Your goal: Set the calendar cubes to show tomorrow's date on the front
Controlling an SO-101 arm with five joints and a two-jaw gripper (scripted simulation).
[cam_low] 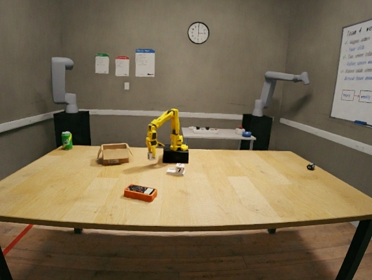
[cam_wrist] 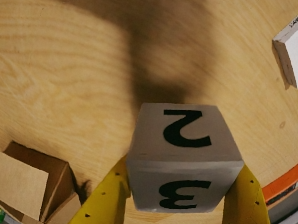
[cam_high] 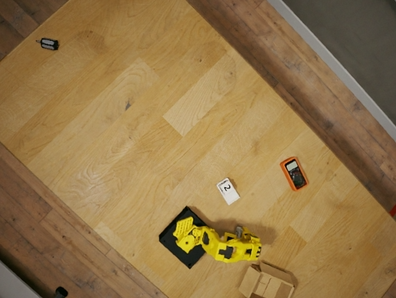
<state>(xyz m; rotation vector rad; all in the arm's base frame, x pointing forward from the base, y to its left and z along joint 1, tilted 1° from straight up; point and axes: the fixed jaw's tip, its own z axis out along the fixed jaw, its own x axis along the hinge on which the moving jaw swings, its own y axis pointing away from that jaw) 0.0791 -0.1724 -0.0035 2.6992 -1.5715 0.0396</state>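
My hand (cam_low: 151, 155) (cam_wrist: 176, 187) is closed partway, gripping a cube (cam_low: 151, 156) (cam_wrist: 177, 160) by its sides above the bench (cam_low: 208, 202). The other cube (cam_high: 226, 187) (cam_low: 180, 168) sits at one end of the white tray (cam_high: 232, 198) (cam_low: 171, 170) (cam_wrist: 290, 47), between my hand and the orange meter (cam_high: 294, 174) (cam_low: 140, 193).

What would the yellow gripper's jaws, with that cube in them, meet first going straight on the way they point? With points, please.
Probably the pale wooden table top (cam_high: 114, 145) (cam_low: 208, 195) (cam_wrist: 65, 65): the yellow gripper (cam_low: 151, 157) (cam_wrist: 182, 175) points down and its white numbered cube (cam_low: 151, 156) (cam_wrist: 187, 132) would touch first. Nothing shows between, though the cube hides part of the view.
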